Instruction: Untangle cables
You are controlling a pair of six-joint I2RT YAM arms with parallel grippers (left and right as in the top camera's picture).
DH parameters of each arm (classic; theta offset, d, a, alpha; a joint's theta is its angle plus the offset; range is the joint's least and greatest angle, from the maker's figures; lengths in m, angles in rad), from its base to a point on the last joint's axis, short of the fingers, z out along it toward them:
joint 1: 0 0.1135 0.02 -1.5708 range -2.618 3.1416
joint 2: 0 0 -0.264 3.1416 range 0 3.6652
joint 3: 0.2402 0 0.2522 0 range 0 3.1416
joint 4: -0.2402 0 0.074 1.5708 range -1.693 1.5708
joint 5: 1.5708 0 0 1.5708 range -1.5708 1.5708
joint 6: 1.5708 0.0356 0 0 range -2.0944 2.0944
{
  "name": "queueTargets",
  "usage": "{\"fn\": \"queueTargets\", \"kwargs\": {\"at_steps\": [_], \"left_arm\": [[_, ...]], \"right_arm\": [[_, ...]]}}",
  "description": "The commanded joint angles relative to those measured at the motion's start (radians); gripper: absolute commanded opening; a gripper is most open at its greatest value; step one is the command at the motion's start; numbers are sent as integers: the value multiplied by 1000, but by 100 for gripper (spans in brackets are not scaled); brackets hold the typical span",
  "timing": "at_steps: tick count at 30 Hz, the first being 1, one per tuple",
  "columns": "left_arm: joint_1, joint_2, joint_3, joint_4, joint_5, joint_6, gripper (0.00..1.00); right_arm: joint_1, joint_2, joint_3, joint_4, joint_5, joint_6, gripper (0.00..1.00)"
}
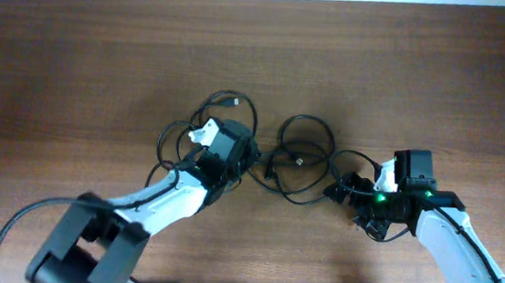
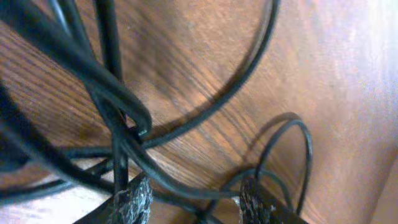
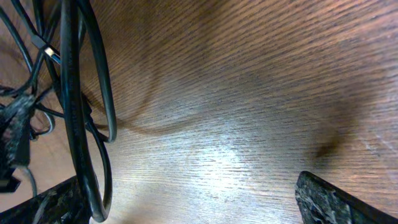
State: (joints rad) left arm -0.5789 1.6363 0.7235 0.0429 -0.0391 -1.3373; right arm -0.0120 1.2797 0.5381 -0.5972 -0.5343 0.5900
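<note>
Left pincer (image 2: 193, 200) sat half-spread low over the knot, w/ cords running btwn its fingertips (image 2: 134, 202). From the wrist view you couldn't tell whether it bit on a cord or merely straddled the lot. The cables (image 1: 273, 166) lay mid-table (image 1: 78, 44) as a chain of overlapping black loops: one under the left pincer, one in the ctr, not counting the arm's own lead looped at the right pincer (image 3: 193, 198). That one stood spread wide and gripped nothing, a strand running just beside one of its fingers.

Step in hand, by the look of it: getting a first hold on the bundle so the loops could be drawn apart. The next move prob. called for you to make sure the left pinch took a single cord, not a crossing. Then you'd close the right on the ctr loop and pull the two apart slowly, low along the table.

Also in shot: a small plug (image 1: 230, 101) at the top of the left-side loop, likely to snag if dragged through a neighbour. The left arm's own thick lead (image 1: 12, 221) curled near its base, well apart from the tangle, and wasn't one to grab.
</note>
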Motion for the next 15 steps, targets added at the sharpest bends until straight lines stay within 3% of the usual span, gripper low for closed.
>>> {"fn": "queueTargets", "kwargs": {"at_steps": [1, 4, 6, 7, 8, 10, 12, 15], "left_arm": [[-3, 93, 3, 74, -21, -10, 43], [-3, 116, 3, 107, -46, -9, 34], [-3, 116, 3, 107, -90, -9, 15], [-3, 116, 3, 129, -89, -8, 0], [-3, 116, 3, 151, -87, 8, 0], [-3, 106, 3, 282, 22, 184, 0], [0, 21, 14, 298, 133, 319, 0], [0, -118, 24, 201, 128, 322, 0]], "right_arm": [[5, -8, 0, -3, 16, -10, 99], [5, -8, 0, -2, 16, -10, 99], [5, -8, 0, -2, 16, -10, 99], [5, -8, 0, -2, 16, -10, 99], [5, -8, 0, -2, 16, -10, 99], [5, -8, 0, -2, 12, -10, 99], [5, -8, 1, 8, 10, -10, 99], [6, -8, 1, 41, -63, -16, 99]]}}
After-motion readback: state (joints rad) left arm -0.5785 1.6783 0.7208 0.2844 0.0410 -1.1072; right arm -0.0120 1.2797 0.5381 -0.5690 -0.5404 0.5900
